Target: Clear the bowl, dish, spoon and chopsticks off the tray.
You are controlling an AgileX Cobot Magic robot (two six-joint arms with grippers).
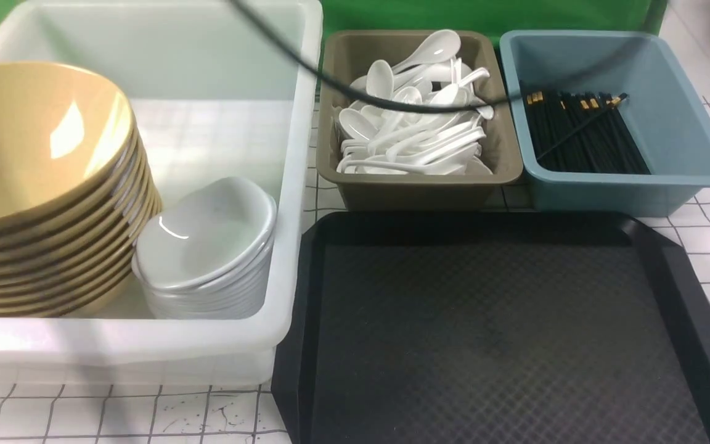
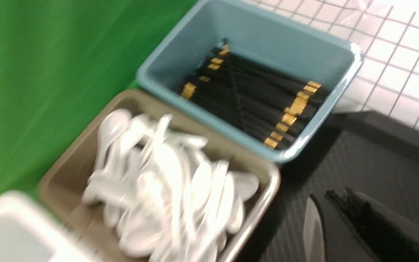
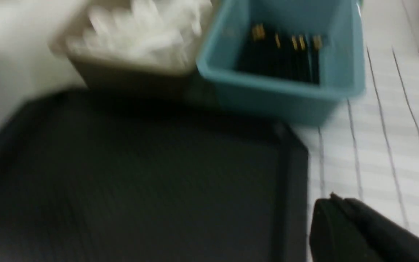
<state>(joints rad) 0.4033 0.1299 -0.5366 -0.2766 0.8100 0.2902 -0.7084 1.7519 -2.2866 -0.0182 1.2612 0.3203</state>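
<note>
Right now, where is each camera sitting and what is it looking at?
Front view: sits between the arms, looking forward over the bare tray to the tubs; no arm shows.
Left wrist view: on the left arm, above the brown spoon tub and blue chopstick tub; left gripper shows, shut.
Right wrist view: on the right arm, low over the tray's right side; right gripper shows, shut.
All three share the tray and blue tub.

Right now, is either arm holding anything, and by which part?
Nothing is held. Both jaws are shut with nothing between them; the tray is bare, and the spoons and chopsticks lie in their tubs.
</note>
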